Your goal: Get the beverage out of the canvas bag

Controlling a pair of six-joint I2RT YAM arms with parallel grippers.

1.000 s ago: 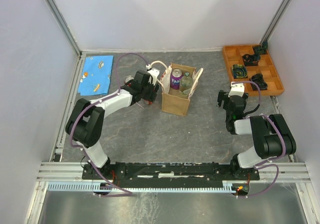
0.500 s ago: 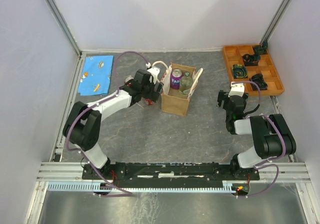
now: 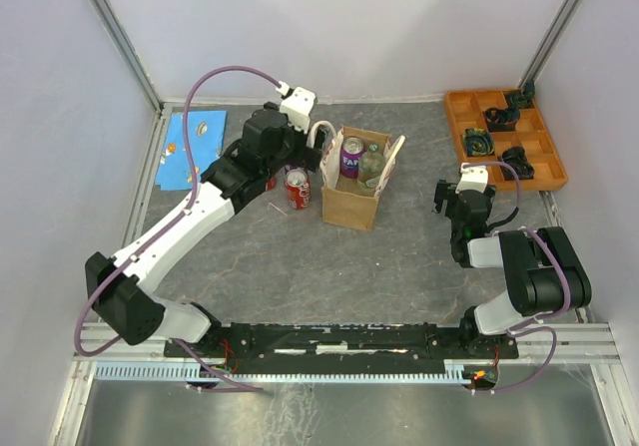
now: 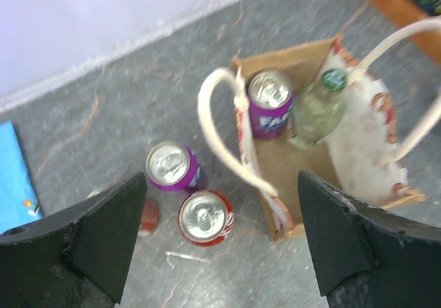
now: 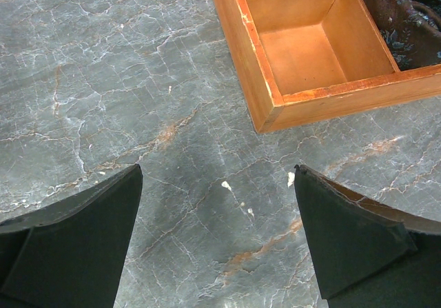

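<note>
Top external view, nearest first: the right gripper (image 3: 449, 202) hangs low over the grey table (image 3: 399, 266), where it was a second ago. Its wrist camera shows the fingers spread apart with nothing between them, above bare stone just short of a corner of the orange tray (image 5: 275, 80)

Farther back, a red can (image 3: 298, 189) stands upright on the table just left of the canvas bag (image 3: 351, 202), not touching it. The left gripper (image 4: 222, 178) now hangs high above that can, fingers wide apart and empty. A second ago it was down low at the bag's left wall, and since then the left arm has lifted and stretched out. From its wrist camera a purple can (image 4: 172, 169) shows close beside the red can, also outside the bag

The bag stands upright where it was, mouth open. It holds a second purple can (image 4: 270, 101) and a clear bottle (image 4: 318, 108) with a green cap side by side, and one cream handle (image 4: 217, 132) arches over its left edge

Far left, a blue cloth (image 3: 185, 147) lies flat, partly behind the arm
</note>
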